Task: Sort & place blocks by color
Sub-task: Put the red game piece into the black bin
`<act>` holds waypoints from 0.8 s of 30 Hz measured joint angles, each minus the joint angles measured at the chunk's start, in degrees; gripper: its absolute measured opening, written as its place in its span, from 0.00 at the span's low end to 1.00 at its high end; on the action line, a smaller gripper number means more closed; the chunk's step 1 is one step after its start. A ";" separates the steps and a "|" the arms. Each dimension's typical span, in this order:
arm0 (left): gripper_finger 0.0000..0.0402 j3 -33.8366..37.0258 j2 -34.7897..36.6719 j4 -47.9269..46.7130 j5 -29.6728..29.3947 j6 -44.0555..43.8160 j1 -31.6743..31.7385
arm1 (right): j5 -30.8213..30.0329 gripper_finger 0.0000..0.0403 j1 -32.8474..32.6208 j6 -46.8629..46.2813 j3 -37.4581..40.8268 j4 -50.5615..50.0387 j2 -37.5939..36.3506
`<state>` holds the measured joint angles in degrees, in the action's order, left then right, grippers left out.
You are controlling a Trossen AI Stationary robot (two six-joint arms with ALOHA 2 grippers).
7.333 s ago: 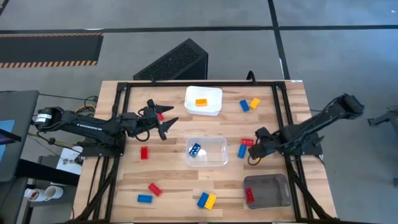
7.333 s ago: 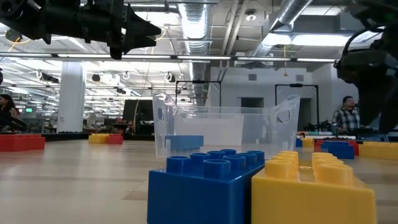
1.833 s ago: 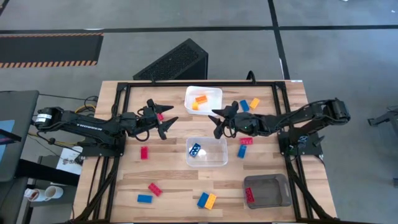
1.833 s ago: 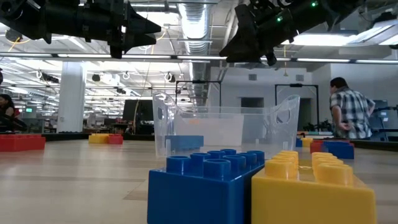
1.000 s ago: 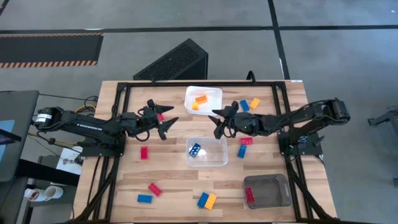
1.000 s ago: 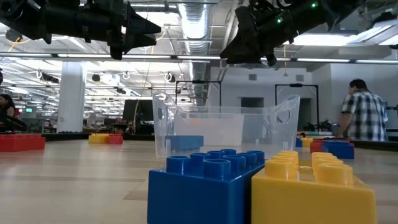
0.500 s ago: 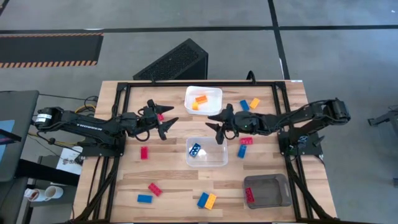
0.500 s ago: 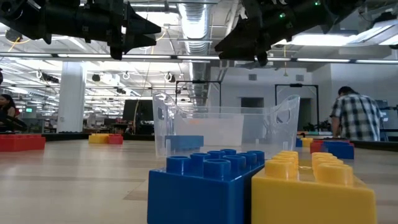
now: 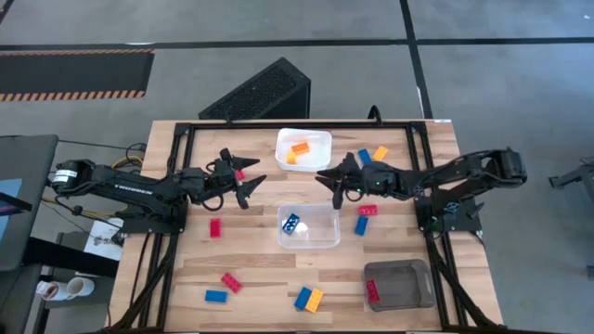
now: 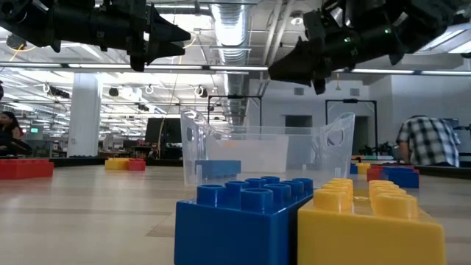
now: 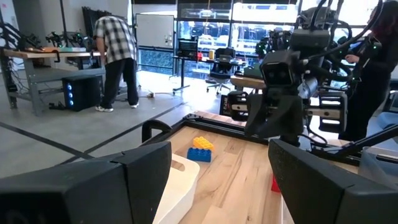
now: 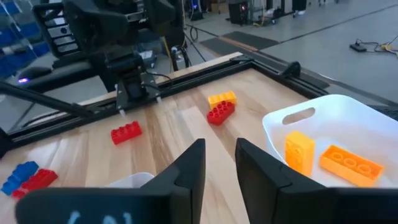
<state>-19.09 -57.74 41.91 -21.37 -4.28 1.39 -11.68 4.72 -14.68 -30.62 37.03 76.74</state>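
Right gripper (image 9: 326,179) hovers between the white tray (image 9: 320,160) and the clear bin (image 9: 320,237), jaws a narrow gap apart, holding nothing. Left gripper (image 9: 243,175) waits left of the white tray, jaws wide, empty.

Right wrist view shows inside the white tray: two orange blocks (image 12: 323,155), one upright, one flat. High view shows a blue block (image 9: 291,223) in the clear bin and a red block (image 9: 372,291) in the grey bin (image 9: 413,283). Low view adds only a blue and yellow pair (image 10: 309,221) close to the lens, hiding the worktop (image 9: 260,264) behind.

Loose blocks lie right of the white tray, right of the clear bin and along the near worktop edge. Bare worktop between the white tray and clear bin; black frame rail (image 9: 306,124) just behind the tray.
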 joint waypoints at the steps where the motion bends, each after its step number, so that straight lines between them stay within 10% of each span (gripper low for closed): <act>1: 0.64 0.00 0.00 -0.03 0.00 -0.02 0.00 | -0.03 0.26 0.07 -0.24 0.72 0.05 -0.53; 24: 0.64 0.00 0.00 -0.62 -0.13 -0.77 0.00 | -0.40 0.25 1.43 -0.43 4.32 2.28 -4.17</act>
<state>-19.09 -57.74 41.30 -21.49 -5.04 1.39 -12.08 6.15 -15.11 -26.30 39.31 72.58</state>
